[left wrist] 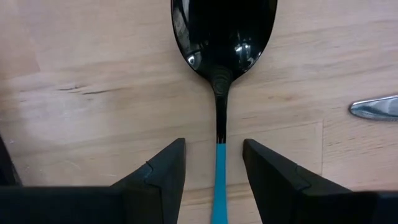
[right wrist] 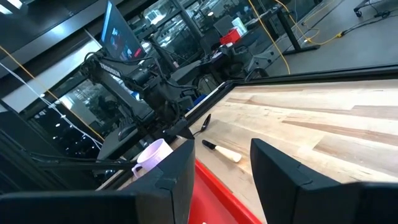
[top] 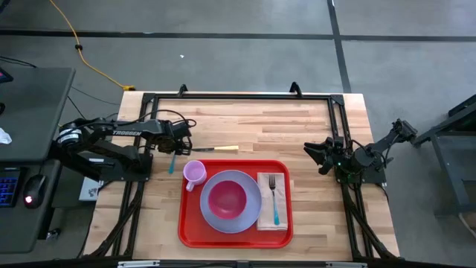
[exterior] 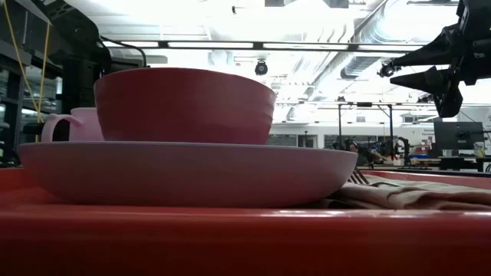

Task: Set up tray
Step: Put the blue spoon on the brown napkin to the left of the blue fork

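Spoon lies between open fingers of left gripper, handle centred. Tray just beside it, stiff, light, loaded; grip by rim. Right gripper open, idle, well apart.

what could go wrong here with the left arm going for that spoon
1. The left end effector straddles the thin blue handle of the spoon with its fingers apart; the handle lies flat on the table, so a closing grip may slip off or scrape the wood.
2. The knife lies close by and could get nudged.
3. The tray is crowded: cup, plate, bowl, napkin with fork. Placing the spoon may bump them.
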Controlling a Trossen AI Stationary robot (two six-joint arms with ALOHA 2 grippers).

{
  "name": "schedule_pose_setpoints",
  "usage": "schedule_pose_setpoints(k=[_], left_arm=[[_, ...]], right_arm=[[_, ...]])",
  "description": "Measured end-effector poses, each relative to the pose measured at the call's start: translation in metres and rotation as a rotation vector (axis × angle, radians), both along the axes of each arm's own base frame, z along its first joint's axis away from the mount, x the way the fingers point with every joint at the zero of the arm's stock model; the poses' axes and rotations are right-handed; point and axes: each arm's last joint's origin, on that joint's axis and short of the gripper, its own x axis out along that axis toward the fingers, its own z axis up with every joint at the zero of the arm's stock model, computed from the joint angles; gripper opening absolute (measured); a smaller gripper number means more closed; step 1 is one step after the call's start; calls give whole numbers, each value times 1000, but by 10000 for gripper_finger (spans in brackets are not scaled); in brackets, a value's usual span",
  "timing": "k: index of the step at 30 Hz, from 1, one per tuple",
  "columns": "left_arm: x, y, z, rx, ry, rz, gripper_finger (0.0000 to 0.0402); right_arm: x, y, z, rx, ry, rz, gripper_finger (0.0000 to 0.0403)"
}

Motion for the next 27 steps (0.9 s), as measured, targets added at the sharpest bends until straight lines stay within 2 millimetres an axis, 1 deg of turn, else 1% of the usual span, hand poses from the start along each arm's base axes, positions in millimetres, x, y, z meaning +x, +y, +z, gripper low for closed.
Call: schedule_pose_setpoints(k=[7,12,18,25,27], left_arm=[[1,1,0,25,-6,16,194],[2,1,0,32,-10,15,171],[3,3,0,53,-24,23,117],[5,4,0,89,-36,60,20],[6,5,0,103,-41,62,14]], right_arm=[[0,0,0,3,-1,0,134],[0,0,0,4,-2,0,134],[0,0,0,29,-13,1,134],[0,1,0,48,-21,26,134],[0,1,0,47,-20,31,134]])
